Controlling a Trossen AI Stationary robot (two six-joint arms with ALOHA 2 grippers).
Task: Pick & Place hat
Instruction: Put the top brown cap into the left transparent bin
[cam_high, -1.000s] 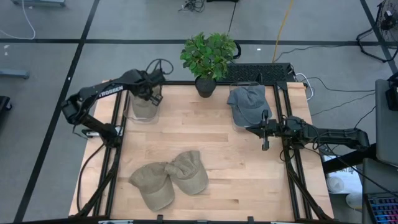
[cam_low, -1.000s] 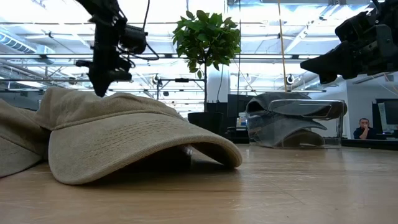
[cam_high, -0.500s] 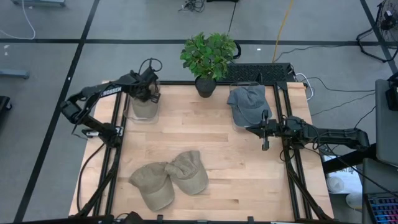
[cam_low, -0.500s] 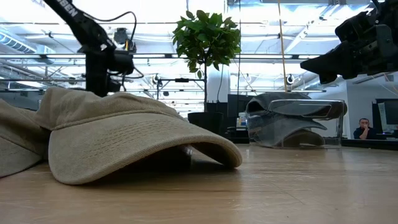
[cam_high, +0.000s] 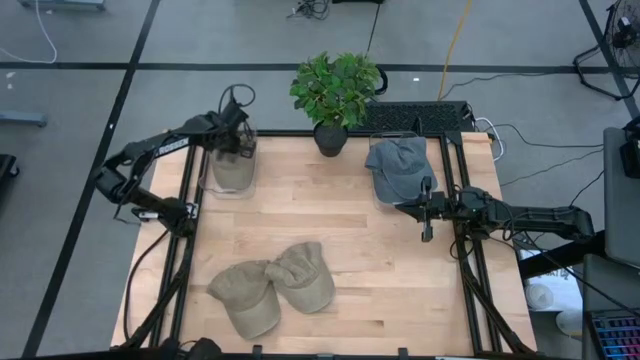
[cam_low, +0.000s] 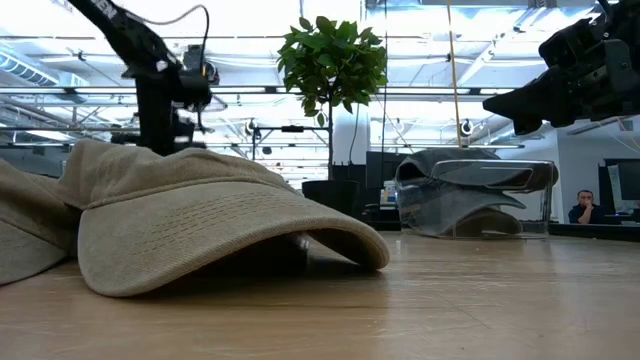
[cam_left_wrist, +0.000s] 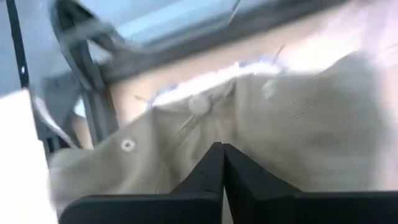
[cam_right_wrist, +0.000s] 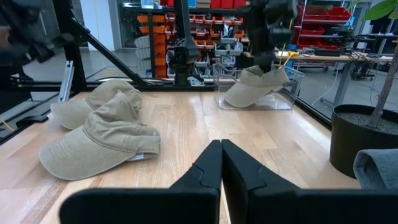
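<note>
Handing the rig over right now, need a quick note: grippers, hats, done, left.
Left gripper: shut, over the clear bin at the table's far left; whether it grips the tan hat in that bin can't be told.
Right gripper: shut, empty, waiting at the right edge beside the grey hat.
Done: one tan hat sits in the left bin; the grey hat sits at far right.
Left: two tan hats overlap on the near side of the table, untouched.
</note>
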